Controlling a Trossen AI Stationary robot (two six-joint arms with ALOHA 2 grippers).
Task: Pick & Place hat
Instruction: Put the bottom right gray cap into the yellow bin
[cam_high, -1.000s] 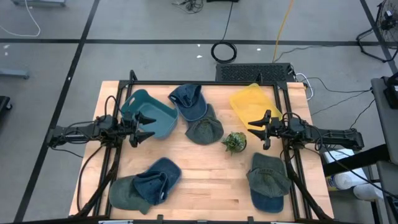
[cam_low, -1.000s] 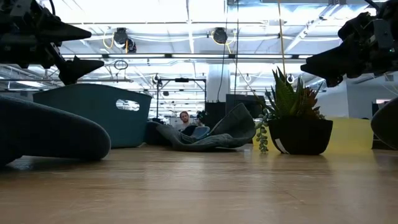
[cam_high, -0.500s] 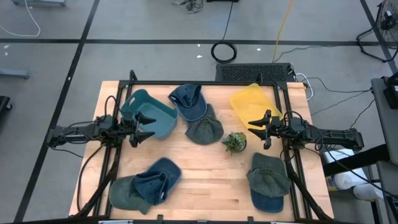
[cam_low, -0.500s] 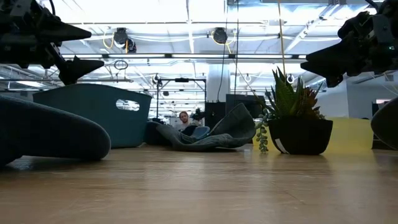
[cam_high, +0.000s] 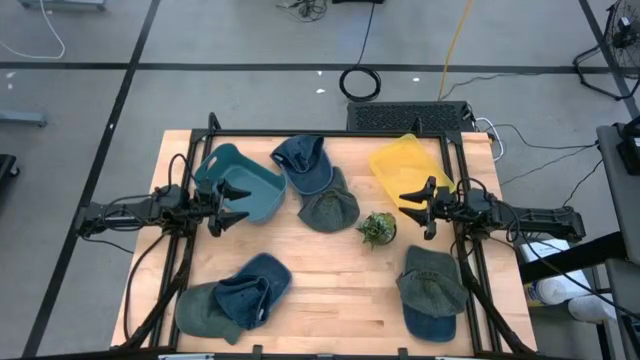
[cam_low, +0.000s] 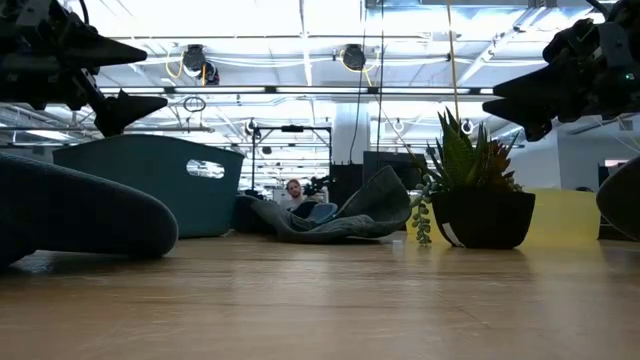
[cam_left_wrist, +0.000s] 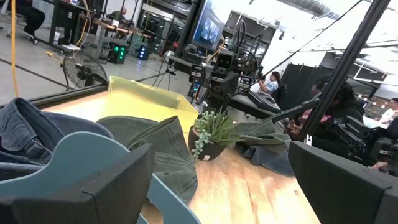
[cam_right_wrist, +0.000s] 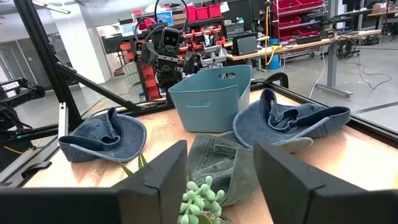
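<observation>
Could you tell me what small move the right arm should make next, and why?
Probably draw back and rise a little, opening wider. The right gripper hovers open and empty above the table, facing the olive hat just past the plant, with the teal bin beyond it.

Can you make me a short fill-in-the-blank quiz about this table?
1. The bin under the left gripper is ____ in colour.
2. The bin by the right gripper is ____.
3. The plant stands in a ____.
4. Both grippers' fingers hold ____.

Missing words: teal; yellow; pot; nothing
</observation>
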